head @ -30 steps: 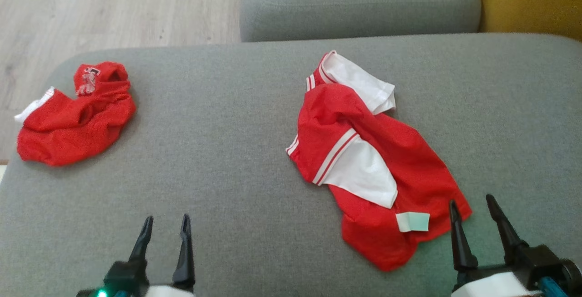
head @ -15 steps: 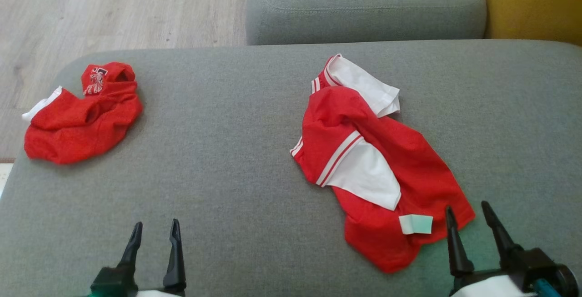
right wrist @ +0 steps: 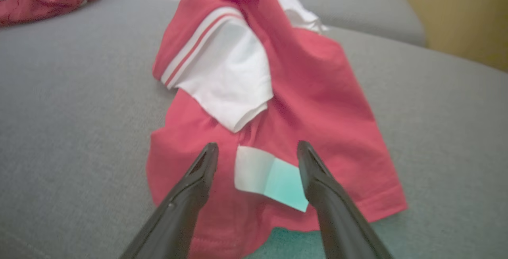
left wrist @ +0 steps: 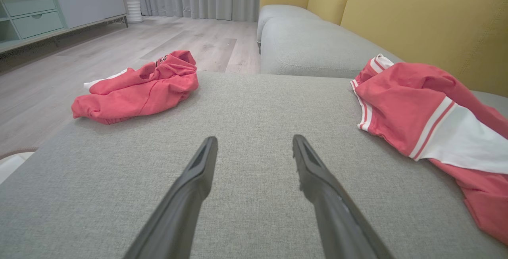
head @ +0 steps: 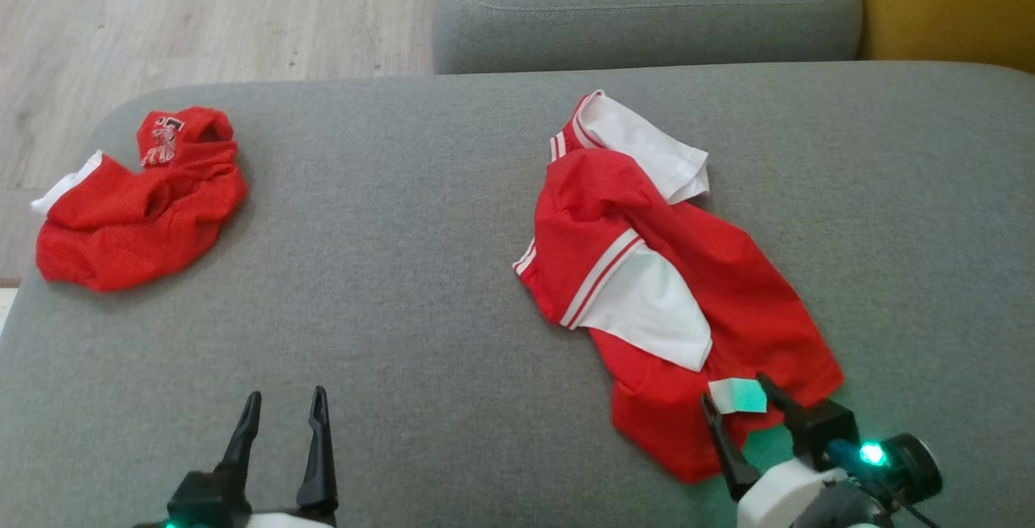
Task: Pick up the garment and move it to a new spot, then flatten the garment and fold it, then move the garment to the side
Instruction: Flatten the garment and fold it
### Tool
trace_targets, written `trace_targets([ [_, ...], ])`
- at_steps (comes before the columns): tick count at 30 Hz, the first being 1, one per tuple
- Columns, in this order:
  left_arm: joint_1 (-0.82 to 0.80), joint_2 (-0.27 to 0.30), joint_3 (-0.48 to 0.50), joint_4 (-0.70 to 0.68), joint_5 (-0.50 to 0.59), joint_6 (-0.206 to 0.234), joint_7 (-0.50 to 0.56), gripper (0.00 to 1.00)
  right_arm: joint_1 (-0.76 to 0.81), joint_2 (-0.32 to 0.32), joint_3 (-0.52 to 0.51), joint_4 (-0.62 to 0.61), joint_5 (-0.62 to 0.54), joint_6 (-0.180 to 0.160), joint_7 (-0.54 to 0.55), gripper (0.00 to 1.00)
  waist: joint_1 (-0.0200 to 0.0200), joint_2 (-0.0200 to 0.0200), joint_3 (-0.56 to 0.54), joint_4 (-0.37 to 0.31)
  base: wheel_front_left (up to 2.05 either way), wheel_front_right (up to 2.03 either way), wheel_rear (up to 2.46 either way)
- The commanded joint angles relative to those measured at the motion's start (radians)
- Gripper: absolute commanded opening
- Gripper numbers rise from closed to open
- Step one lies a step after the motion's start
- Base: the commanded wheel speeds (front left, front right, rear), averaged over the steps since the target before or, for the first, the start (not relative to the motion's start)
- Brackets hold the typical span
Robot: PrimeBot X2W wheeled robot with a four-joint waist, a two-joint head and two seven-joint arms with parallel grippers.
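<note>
**A:** How many garments lie on the big grey cushion (head: 420, 229)?

**B:** Two. The red-and-white garment (head: 647, 269) lies crumpled on the cushion's right half. A second red bundle (head: 137, 204) sits bunched at its far left corner, well apart from the first.

**A:** And the grippers?

**B:** Two, each with two dark fingers. The right gripper (head: 733, 389) is at the cushion's near right edge, over the garment's near hem. Its jaws are spread wide, one finger on either side of the single pale label (head: 744, 399) on the cloth. It grasps nothing, and I cannot tell whether the tips touch the fabric.

**A:** The left one?

**B:** The left gripper (head: 287, 392) hangs above bare cushion at the near edge, left of the middle. Its jaws are also released and empty, clear of both garments.

**A:** Anything beyond the cushion?

**B:** One more grey cushion (head: 647, 10) behind its far edge, a yellow backrest (head: 946, 2) past its far right corner, and pale wood floor (head: 202, 10) past its far left.
</note>
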Motion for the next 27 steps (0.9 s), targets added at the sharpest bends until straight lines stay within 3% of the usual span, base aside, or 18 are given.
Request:
trace_targets([
  [1,-0.059,-0.007,0.029,-0.029,-0.005,0.004,-0.012,1.00,-0.041,-0.018,0.033,-0.020,0.011,0.008,0.032,1.00,0.0000,0.0000,0.002,0.006,0.00,0.00,0.00],
  [10,-0.071,-0.007,0.003,-0.037,-0.025,0.031,-0.012,1.00,-0.064,-0.021,0.047,0.007,0.093,0.008,0.223,1.00,0.0000,0.0000,0.029,0.024,0.00,0.00,0.00],
  [13,-0.080,-0.007,-0.004,-0.038,-0.027,0.036,-0.012,1.00,-0.091,-0.011,0.047,0.026,0.110,0.008,0.256,0.90,0.0000,0.0000,0.044,0.027,0.00,0.00,0.00],
  [14,-0.084,-0.007,-0.005,-0.039,-0.028,0.037,-0.012,1.00,-0.101,-0.008,0.044,0.036,0.118,0.008,0.267,0.73,0.0000,0.0000,0.047,0.028,0.00,0.00,0.00],
  [16,-0.091,-0.007,-0.008,-0.038,-0.028,0.038,-0.012,1.00,-0.119,-0.003,0.052,0.055,0.132,0.008,0.285,0.12,0.0000,0.0000,0.052,0.031,0.00,0.00,0.00],
  [17,-0.095,-0.007,-0.009,-0.036,-0.027,0.037,-0.012,1.00,-0.127,0.000,0.050,0.056,0.147,0.008,0.285,0.00,0.0000,0.0000,0.054,0.034,0.00,0.00,0.00],
  [22,-0.107,-0.008,-0.006,-0.036,-0.027,0.039,-0.012,1.00,-0.152,0.013,0.065,-0.030,0.272,0.008,0.286,0.00,0.0000,0.0000,0.054,0.044,0.00,0.00,0.00],
  [27,-0.108,-0.008,-0.014,-0.028,-0.040,0.047,-0.012,1.00,-0.219,0.015,0.163,-0.281,0.421,0.008,0.406,0.00,0.0000,0.0000,0.038,0.046,0.00,0.00,0.00],
])
